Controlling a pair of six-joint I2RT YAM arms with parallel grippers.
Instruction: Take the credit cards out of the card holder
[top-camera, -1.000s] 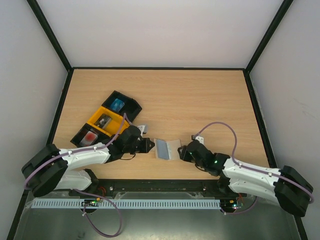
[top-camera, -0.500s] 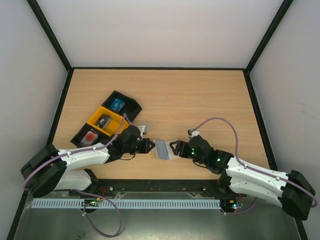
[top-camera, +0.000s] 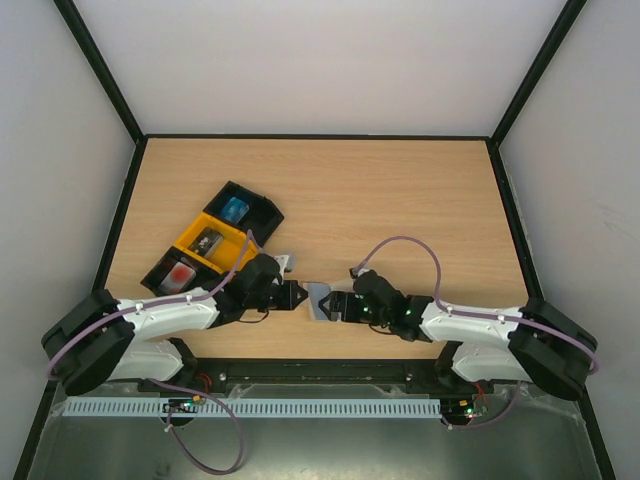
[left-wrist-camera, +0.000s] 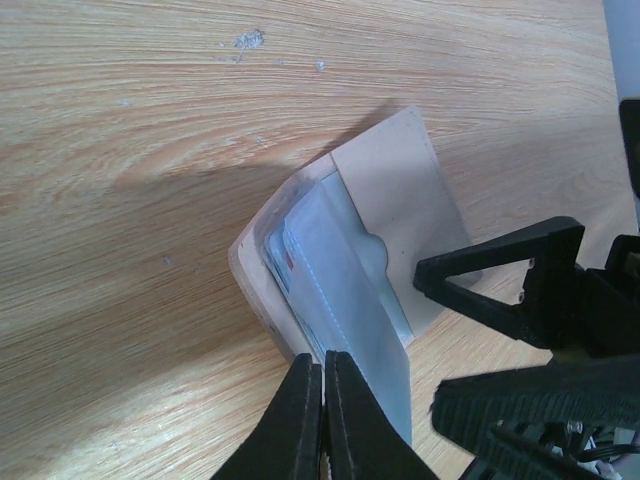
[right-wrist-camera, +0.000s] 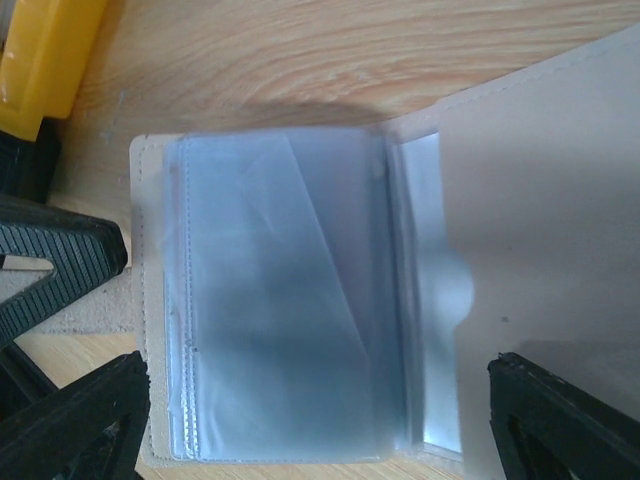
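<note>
Extraction is the step in hand. The card holder (top-camera: 320, 298) sits open on the counter (top-camera: 380, 190), between the arms and near its front edge. Your left fingers (left-wrist-camera: 300, 410) are pressed together, pinching its edge, and your right fingers (right-wrist-camera: 560, 410) are spread wide around the sleeves. A red card (left-wrist-camera: 288, 258) edge peeks out. Next, I judge, you close the right fingers on that card and pull.
</note>
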